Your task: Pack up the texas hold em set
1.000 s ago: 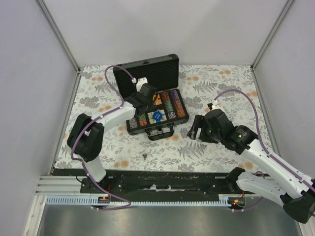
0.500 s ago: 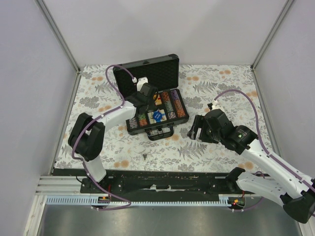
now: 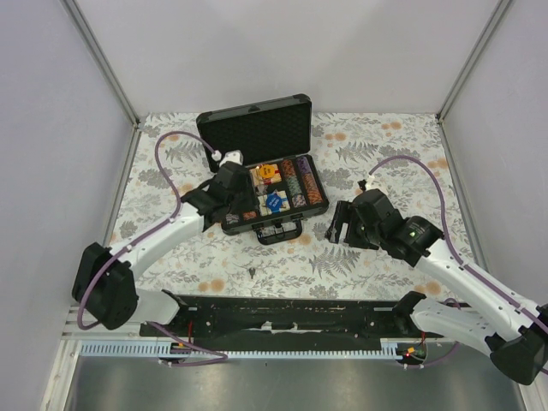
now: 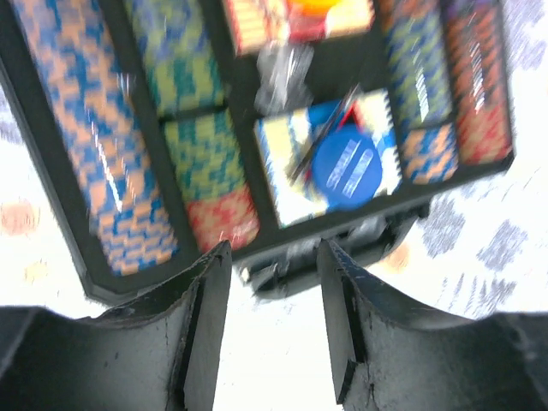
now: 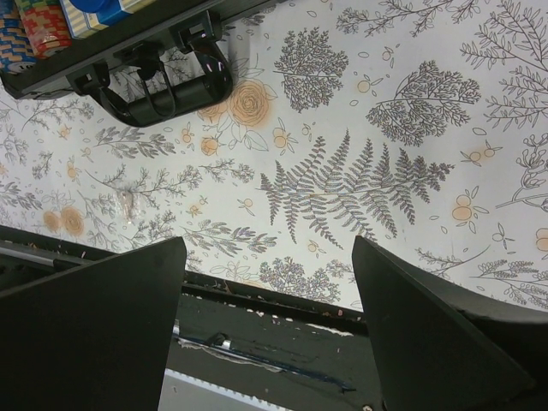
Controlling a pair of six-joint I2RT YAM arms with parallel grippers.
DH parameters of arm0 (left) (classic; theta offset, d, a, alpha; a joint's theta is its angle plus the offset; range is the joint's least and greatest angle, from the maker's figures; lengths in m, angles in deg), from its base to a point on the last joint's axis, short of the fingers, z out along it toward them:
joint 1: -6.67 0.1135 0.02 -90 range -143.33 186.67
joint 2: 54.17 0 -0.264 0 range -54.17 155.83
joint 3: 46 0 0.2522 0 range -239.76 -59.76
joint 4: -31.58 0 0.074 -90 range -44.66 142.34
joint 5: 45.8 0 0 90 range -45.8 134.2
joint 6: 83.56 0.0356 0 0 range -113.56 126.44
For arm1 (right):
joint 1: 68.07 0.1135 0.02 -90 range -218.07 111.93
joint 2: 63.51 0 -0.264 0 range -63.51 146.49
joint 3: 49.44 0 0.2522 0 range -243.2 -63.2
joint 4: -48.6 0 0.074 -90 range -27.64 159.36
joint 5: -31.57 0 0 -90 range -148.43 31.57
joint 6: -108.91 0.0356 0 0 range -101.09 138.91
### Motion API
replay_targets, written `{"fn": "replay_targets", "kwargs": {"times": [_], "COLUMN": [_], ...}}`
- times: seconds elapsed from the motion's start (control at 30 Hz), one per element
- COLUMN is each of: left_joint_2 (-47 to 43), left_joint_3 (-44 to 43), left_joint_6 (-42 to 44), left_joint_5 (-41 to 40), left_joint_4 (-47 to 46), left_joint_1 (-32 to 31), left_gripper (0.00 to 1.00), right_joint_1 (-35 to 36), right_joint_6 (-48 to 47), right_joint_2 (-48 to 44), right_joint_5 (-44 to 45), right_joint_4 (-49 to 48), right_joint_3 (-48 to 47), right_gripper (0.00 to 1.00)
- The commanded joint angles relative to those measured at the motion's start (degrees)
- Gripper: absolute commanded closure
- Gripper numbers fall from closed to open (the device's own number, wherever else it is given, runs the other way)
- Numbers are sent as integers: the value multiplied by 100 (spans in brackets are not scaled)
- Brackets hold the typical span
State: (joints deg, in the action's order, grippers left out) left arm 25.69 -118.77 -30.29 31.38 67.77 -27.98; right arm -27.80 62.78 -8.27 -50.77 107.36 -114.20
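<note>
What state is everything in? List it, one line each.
case: open, lid raised.
poker chips: in rows inside the case.
blue button: lying on a card deck inside.
left hand: open, empty, above the case's front edge.
right hand: open, empty, above the table.

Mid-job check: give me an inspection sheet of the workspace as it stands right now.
Surface: floral tablecloth, lying flat.
Job's things: black case open, lid upright; striped chips in rows; blue round button lying on a deck in the middle compartment; handle facing the arms.
Clutter: one small item on the cloth in front of the case, too small to identify.
Grippers: left gripper open, empty, above the case's front edge; right gripper open, empty, over the cloth right of the case.
Cables: purple cables loop off both arms.
Surroundings: white walls, metal frame posts; nothing else seen.
</note>
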Motion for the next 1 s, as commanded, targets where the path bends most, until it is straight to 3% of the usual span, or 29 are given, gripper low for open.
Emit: {"fn": "replay_targets", "kwargs": {"times": [0.0, 0.3, 0.73, 0.9, 0.97], "left_joint_2": [-592, -1622, -797, -515, -462], "left_joint_3": [695, 2146, 2402, 2306, 2306], "left_joint_6": [-35, -545, -1108, -1248, -1258], "left_joint_5": [525, 763, 34, -115, -80], "left_joint_4": [639, 657, 569, 622, 561], "left_joint_1": [-85, -647, -1755, -1834, -1834], "left_gripper": [47, 41, 36, 42, 50], "right_joint_1": [-11, -19, -19, -19, -19], "right_joint_6": [-37, 7, 15, -2, -2], "right_joint_2": [39, 136, 268, 250, 250], "right_joint_5": [87, 7, -81, -72, -72], "right_joint_4": [-192, -342, -421, -430, -430], "right_joint_3": [55, 126, 126, 126, 126], "right_gripper": [14, 14, 14, 14, 14]}}
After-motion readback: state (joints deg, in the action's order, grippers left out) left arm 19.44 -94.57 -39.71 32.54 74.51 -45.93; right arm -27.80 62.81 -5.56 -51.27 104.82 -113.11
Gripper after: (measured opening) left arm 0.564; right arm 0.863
